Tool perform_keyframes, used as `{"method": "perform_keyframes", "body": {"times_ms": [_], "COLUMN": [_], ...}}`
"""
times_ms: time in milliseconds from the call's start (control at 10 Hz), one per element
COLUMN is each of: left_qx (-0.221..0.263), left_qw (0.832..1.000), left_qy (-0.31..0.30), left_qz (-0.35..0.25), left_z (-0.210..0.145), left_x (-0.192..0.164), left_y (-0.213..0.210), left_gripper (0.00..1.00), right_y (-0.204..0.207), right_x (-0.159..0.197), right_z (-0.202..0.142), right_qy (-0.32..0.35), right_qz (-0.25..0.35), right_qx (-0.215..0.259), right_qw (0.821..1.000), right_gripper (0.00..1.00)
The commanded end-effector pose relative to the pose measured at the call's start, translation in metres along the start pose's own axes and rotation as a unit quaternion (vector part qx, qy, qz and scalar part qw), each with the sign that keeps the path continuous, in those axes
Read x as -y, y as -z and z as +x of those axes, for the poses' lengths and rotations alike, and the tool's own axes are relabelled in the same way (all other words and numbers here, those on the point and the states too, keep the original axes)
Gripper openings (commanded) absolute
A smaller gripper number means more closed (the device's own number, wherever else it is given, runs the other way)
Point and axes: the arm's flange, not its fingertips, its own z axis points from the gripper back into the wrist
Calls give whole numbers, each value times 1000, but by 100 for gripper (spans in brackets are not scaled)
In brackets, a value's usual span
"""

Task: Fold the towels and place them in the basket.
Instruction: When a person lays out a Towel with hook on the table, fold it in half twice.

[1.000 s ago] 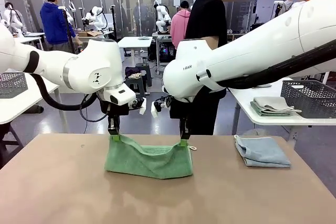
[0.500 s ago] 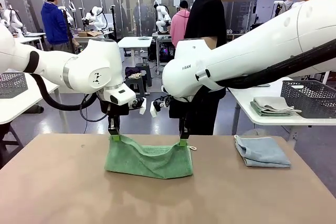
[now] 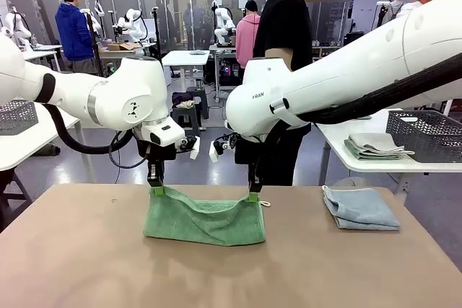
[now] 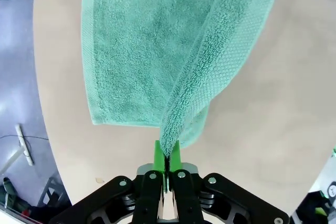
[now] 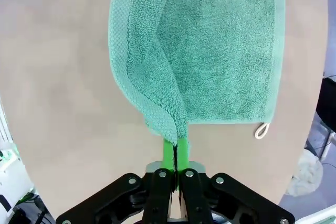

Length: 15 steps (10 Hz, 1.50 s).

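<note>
On a tan tabletop, a mint green rectangular terry towel is lying near the middle, with its long axis running from nine o'clock to three o'clock as seen from the robot's side. The left gripper is pinching the towel's near corner at the nine o'clock end. Its green pads are pressing tight together on the cloth, as the left wrist view confirms. The right gripper is pinching the near corner at the three o'clock end in the same way, jaws clamped narrow on the fabric. Between the two grippers the raised near edge is sagging in a shallow curve, while the rest of the towel is resting on the table and spreading toward twelve o'clock, away from the robot.

The fold appears to turn on this: the free far edge is lying at twelve o'clock from both grippers, so the lifted edge would need carrying that way, with both arms keeping level.

A light blue-grey towel, already folded, is sitting on the table at three o'clock, well apart from the green one. The dark grey mesh-sided plastic basket is standing on a separate white table at about two o'clock, nearer the right arm.
</note>
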Motion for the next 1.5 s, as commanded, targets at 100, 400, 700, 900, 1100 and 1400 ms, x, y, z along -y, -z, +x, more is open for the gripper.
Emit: {"method": "perform_keyframes", "body": {"times_ms": [100,400,700,900,1100,1400], "left_qx": [15,10,11,8,3,-1], "left_qw": [999,1000,999,999,998,996], "left_qy": [27,-1,-24,-37,-51,-75], "left_qz": [-14,-16,-27,-34,-45,-51], "left_z": [6,12,7,1,-5,-9], "left_x": [-31,-55,-71,-79,-83,-90], "left_y": [13,21,28,35,43,56], "left_gripper": [4,4,4,4,4,4], "right_y": [11,27,30,32,37,44], "right_x": [24,54,72,84,93,102], "right_z": [6,4,0,-5,-9,-12], "right_qy": [7,36,49,51,54,57], "right_qz": [8,6,11,6,4,-2], "right_qx": [6,2,3,4,3,3], "right_qw": [1000,999,999,999,999,998], "right_gripper": [2,2,2,2,2,2]}}
